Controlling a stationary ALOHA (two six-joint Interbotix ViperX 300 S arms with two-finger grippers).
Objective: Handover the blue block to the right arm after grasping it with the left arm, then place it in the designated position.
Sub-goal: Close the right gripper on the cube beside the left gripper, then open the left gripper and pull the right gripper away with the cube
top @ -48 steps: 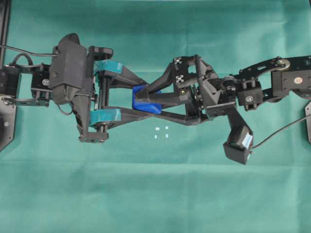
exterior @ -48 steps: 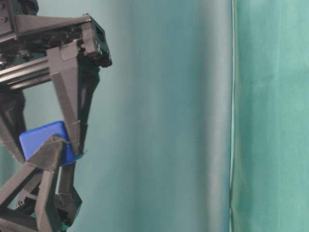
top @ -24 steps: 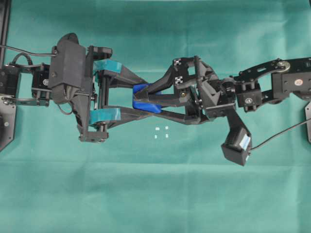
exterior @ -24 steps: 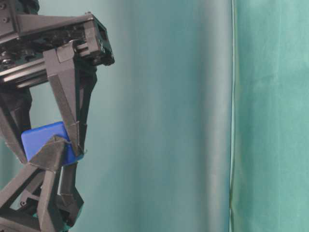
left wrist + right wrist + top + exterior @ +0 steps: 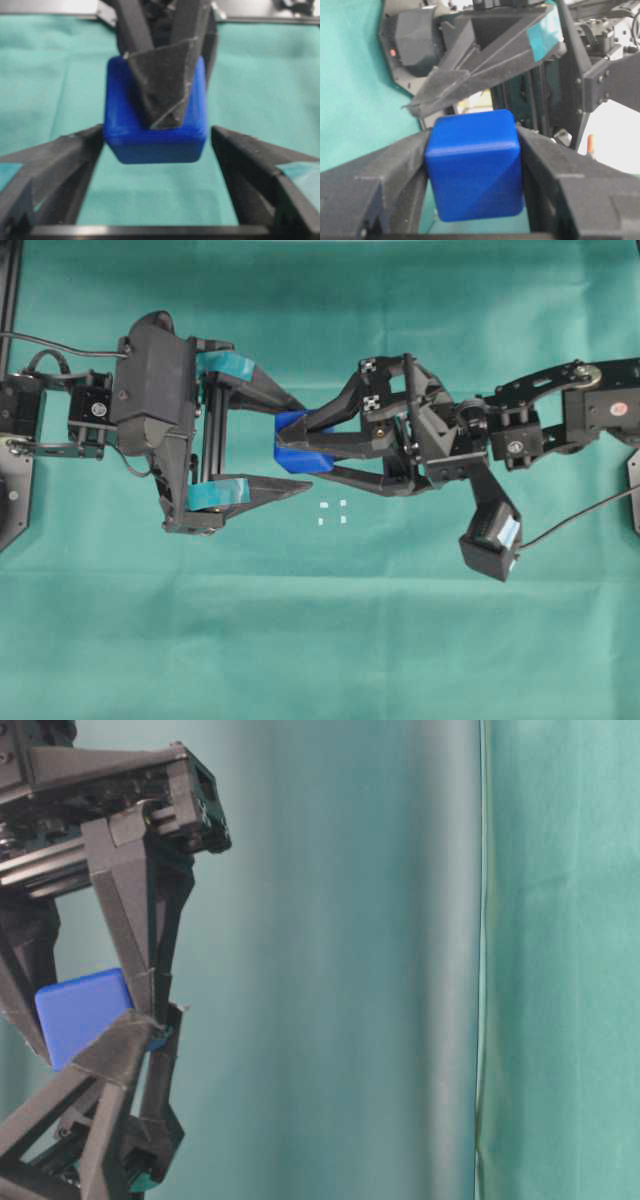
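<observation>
The blue block [image 5: 296, 446] hangs above the green cloth, pinched between the all-black fingers of my right gripper [image 5: 292, 444], which is shut on it. In the right wrist view the block [image 5: 475, 165] fills the gap of that gripper [image 5: 472, 172], both pads flat against its sides. My left gripper [image 5: 304, 447], with teal bands, stands open around the block. One of its fingers lies close to a block face and the other is well apart. The left wrist view shows the block [image 5: 155, 135] with a right fingertip [image 5: 165, 95] over its top. The designated position [image 5: 332, 512] is bare, just below the block.
Green cloth [image 5: 330, 640] covers the table. The right wrist's camera box [image 5: 490, 535] hangs right of the marks. A black frame [image 5: 10, 300] runs along the left edge. A green curtain fold [image 5: 480, 960] is behind in the table-level view.
My left gripper has opened, its lower finger swinging away from the block toward the marks. The block stays put in the right gripper, which has barely moved.
</observation>
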